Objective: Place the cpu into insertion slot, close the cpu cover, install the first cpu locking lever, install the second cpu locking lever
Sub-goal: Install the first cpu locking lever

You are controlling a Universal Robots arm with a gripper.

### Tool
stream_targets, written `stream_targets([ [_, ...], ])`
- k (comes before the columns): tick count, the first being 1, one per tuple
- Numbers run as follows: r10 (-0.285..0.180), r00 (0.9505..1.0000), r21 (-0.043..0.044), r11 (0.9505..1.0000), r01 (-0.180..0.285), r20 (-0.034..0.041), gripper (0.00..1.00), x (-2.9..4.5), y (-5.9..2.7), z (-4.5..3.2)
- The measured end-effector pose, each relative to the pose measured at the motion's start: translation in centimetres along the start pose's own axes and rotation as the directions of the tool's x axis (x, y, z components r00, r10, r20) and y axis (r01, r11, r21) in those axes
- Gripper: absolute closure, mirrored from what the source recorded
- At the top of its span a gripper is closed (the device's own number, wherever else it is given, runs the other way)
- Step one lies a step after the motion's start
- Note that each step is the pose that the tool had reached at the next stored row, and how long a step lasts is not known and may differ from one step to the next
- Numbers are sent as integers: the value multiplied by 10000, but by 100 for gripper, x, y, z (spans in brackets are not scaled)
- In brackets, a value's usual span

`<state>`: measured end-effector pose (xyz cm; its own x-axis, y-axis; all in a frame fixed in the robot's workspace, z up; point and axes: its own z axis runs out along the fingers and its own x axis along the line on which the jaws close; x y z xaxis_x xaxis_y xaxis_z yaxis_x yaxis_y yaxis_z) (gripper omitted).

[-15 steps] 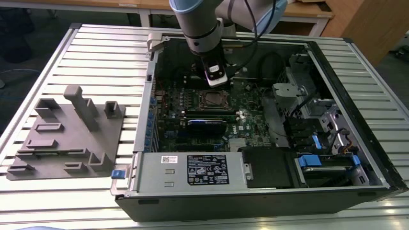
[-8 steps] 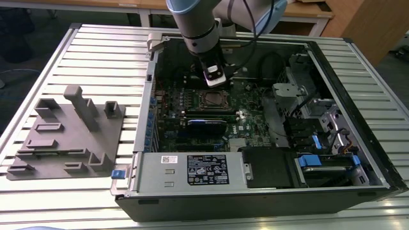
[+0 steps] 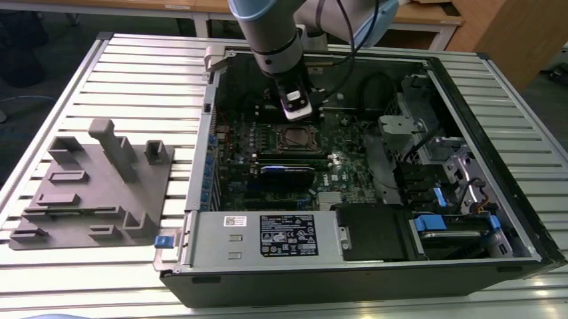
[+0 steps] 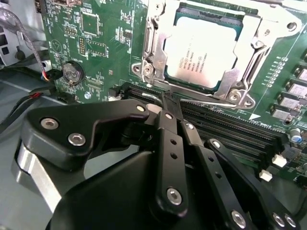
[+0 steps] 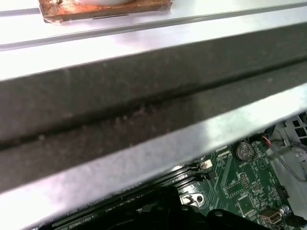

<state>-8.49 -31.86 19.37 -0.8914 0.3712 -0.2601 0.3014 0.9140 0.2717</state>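
Note:
The cpu [image 4: 201, 51], a pale silvery square, lies flat in the socket on the green board [image 4: 96, 38]. Around it, the silvery cpu cover [image 4: 154, 45] is folded down, its window showing the chip. A thin metal lever rod [image 4: 216, 101] runs along the socket's edge nearest my fingers. My gripper [image 4: 168, 104] is shut with nothing seen between its black fingers, and its tip is right at that rod, beside the socket. In the exterior view, the gripper [image 3: 297, 114] hangs inside the open computer case just above the socket [image 3: 297, 139].
Black memory slots [image 4: 230, 129] and a coin battery [image 4: 72, 73] flank the socket. A grey box with a white label [image 3: 266, 236] fills the case's front, with drive bays [image 3: 443, 199] on the exterior view's right. On the slatted table stands a grey fixture block [image 3: 98, 186]. The case rim [image 5: 144, 110] is close.

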Motion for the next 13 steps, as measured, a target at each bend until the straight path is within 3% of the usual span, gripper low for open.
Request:
stream_targets([
  [2, 19, 10000, -37, 10000, -19, -10, 89, 0, 0, 2],
  [13, 21, 10000, -43, 10000, -21, 14, 89, 0, -32, 28],
])
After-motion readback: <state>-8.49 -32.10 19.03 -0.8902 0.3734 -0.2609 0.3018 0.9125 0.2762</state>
